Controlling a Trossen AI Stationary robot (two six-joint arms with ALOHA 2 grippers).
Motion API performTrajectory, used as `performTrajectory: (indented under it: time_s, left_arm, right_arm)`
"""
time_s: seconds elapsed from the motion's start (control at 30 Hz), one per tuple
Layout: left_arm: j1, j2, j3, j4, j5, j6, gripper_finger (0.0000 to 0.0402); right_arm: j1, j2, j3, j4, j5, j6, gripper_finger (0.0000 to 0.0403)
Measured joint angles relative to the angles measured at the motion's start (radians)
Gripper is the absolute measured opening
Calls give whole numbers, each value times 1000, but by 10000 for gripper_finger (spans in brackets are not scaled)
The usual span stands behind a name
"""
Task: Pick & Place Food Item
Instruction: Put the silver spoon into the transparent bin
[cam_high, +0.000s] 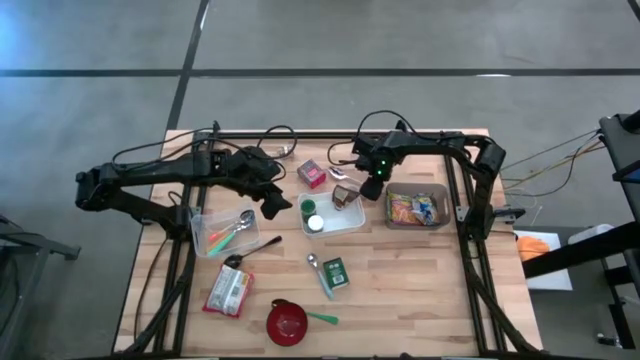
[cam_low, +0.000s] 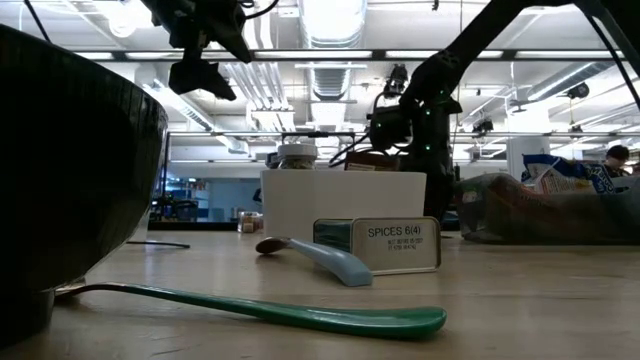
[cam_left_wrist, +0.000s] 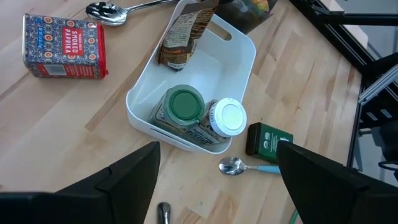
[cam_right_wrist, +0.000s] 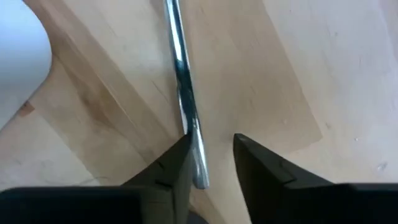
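Two arms work over a wooden table (cam_high: 420, 290). High view: the white bin (cam_high: 333, 213) sits mid-table and serves as landmark; it holds a brown pouch (cam_high: 346, 196) and two jars (cam_high: 311, 215). The right gripper (cam_high: 369, 188) hangs just beside the bin's right edge, between the bin and a grey tub of snack packets (cam_high: 417, 208). The left gripper (cam_high: 275, 203) hovers just left of the bin, near a clear tray of cutlery (cam_high: 222, 232). A paprika tin (cam_high: 312, 174) lies behind the bin; a green spice box (cam_high: 336, 273), a blue spoon (cam_high: 319, 274), a red bowl (cam_high: 287, 322) and a red packet (cam_high: 228, 292) lie in front of it. Low view: the spice box (cam_low: 390, 245) and blue spoon (cam_low: 318, 257) lie before the bin (cam_low: 343, 200), with a green spoon (cam_low: 270, 308) nearest the camera. Left wrist view: the fingers (cam_left_wrist: 127, 180) stand spread wide and empty above the bin (cam_left_wrist: 239, 53), which contains the pouch (cam_left_wrist: 183, 34) and jars (cam_left_wrist: 202, 115); the paprika tin (cam_left_wrist: 62, 46) lies beside it. Right wrist view: the fingers (cam_right_wrist: 171, 171) stand narrowly apart with a metal spoon handle (cam_right_wrist: 185, 93) running between them, beside the bin's corner (cam_right_wrist: 22, 56); contact with the handle cannot be told.
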Motion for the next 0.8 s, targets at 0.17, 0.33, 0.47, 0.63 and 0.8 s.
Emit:
performTrajectory:
  time_s: [0.17, 0.33, 0.47, 0.63, 0.8]
  left_arm:
    - [0, 0, 0, 0, 10, -2, 325]
    - [0, 0, 0, 0, 17, -2, 325]
    - [0, 0, 0, 0, 18, -2, 325]
    - [0, 0, 0, 0, 25, -3, 325]
    - [-2, 0, 0, 0, 27, -3, 325]
  right_arm:
    - [0, 0, -1, 10, -22, 7, 62]
    - [2, 0, -1, 16, -98, -13, 48]
    - [2, 0, -1, 22, -87, -30, 50]
    - [6, 0, -1, 22, -88, -37, 99]
    - [6, 0, -1, 40, -86, -14, 166]
